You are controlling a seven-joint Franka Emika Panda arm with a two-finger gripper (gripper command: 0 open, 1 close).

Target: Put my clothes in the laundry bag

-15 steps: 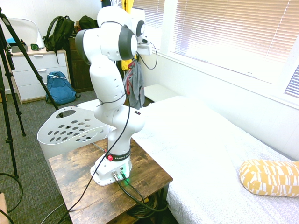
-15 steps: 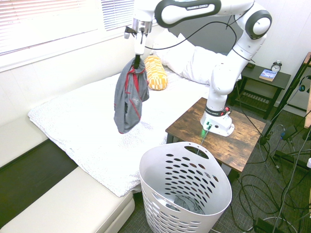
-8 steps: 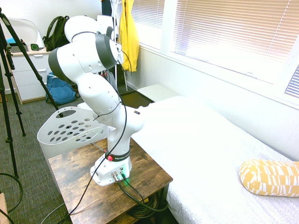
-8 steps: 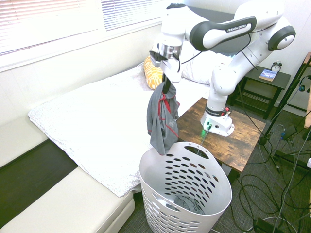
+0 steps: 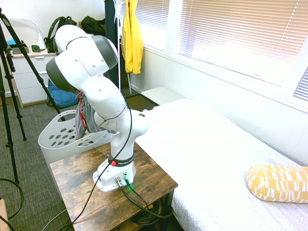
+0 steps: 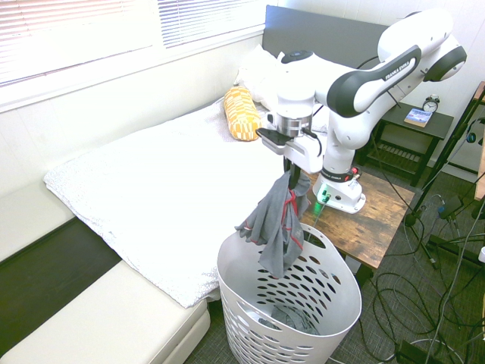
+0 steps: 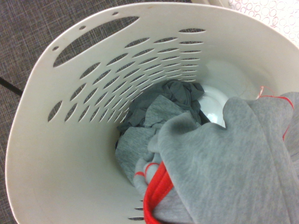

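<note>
My gripper (image 6: 290, 169) is shut on the top of the clothes (image 6: 274, 224), a dark grey garment with red trim that hangs straight down. Its lower end dangles over the rim of the laundry bag (image 6: 318, 315), a white basket with oval holes, and reaches just inside the opening. In the first exterior view the clothes (image 5: 85, 116) show behind the arm, above the laundry bag (image 5: 62, 134). The wrist view looks down into the laundry bag (image 7: 56, 140), where the held clothes (image 7: 233, 158) fill the near side. Another grey garment (image 7: 159, 112) lies on the bottom.
The basket stands on the floor between a wooden table (image 6: 379, 220) and the white bed (image 6: 151, 189). A yellow patterned pillow (image 6: 242, 112) lies on the bed. A yellow jacket (image 5: 132, 36) hangs by the window, and a blue backpack (image 5: 60, 94) sits near a dresser.
The arm has swung from above the bed toward the basket and come lower, carrying the garment. It now hangs over the basket opening instead of over the bed.
</note>
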